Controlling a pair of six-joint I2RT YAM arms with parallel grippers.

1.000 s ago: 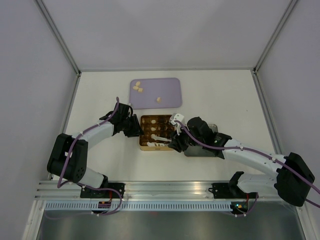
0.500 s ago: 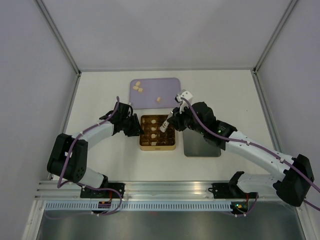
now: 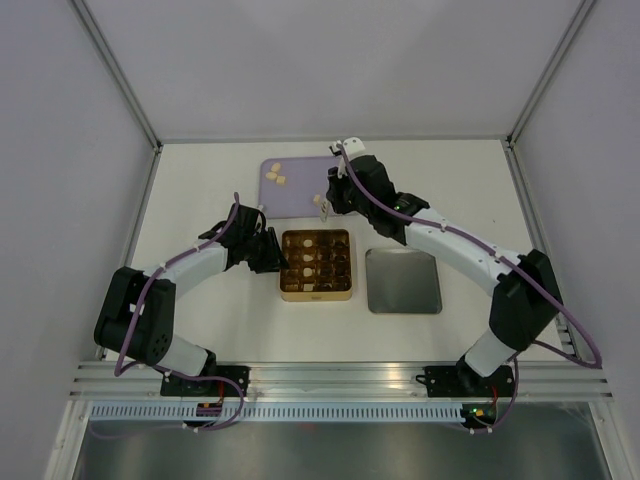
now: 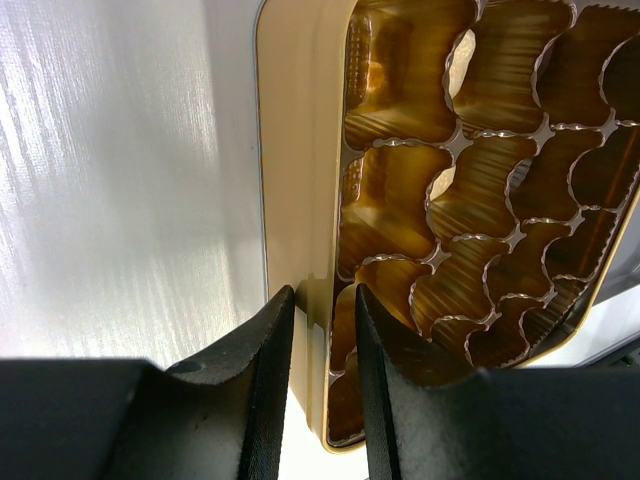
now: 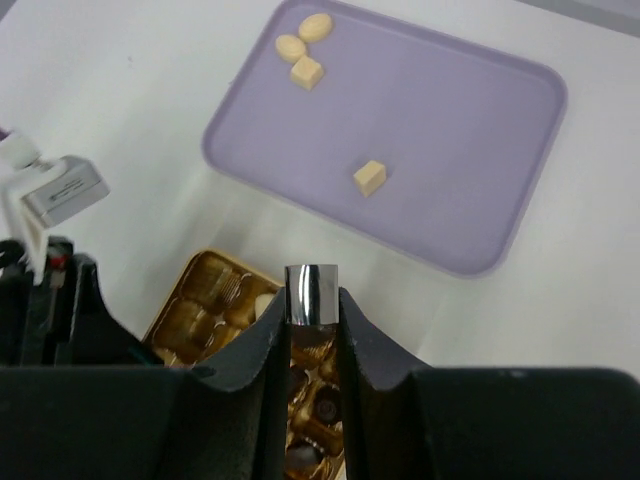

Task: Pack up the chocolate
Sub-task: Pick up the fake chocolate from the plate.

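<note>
Jaws of the left gripper [image 4: 322, 300] stay clamped on the nine-o'clock rim of the gold tin [image 3: 316, 297], steadying it. The right gripper [image 5: 313, 310], pinching the metal tweezers [image 5: 312, 292], has swung from over the tin to the purple tray [image 3: 300, 195] at twelve o'clock. Four pale chocolate pieces [image 5: 369, 177] wait there, so another pickup looks next.

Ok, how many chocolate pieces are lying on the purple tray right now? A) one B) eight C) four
C: the right wrist view shows three pale pieces clustered near one corner of the purple tray, plus a lone cube nearer its middle.
</note>
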